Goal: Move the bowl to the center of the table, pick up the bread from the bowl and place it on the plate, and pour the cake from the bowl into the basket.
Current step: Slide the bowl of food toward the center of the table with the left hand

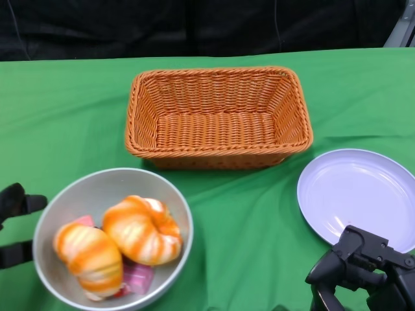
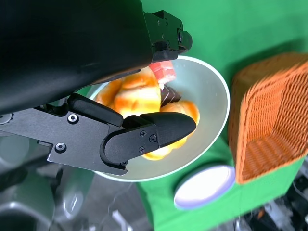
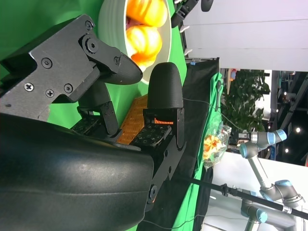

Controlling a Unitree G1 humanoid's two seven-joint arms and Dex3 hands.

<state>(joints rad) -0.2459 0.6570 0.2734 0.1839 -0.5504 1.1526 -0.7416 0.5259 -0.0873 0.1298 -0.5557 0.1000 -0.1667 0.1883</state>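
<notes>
Head view: bowl (image 1: 65,201) is seen lower left on the green bench (image 1: 246,214), w/ two pieces of bread (image 1: 142,230) over a pink cake (image 1: 137,277). Basket (image 1: 218,116) is set at upper centre, plate (image 1: 356,194) at right. Left hand (image 1: 16,223) is placed just beside the bowl's left rim, fingers apart, nothing held. Right hand (image 1: 363,269) is shown lower right, near the plate's edge, shut, nothing gripped. Right wrist view alone shows a background robot arm (image 3: 262,144); left wrist view shows the bowl's contents closer.
</notes>
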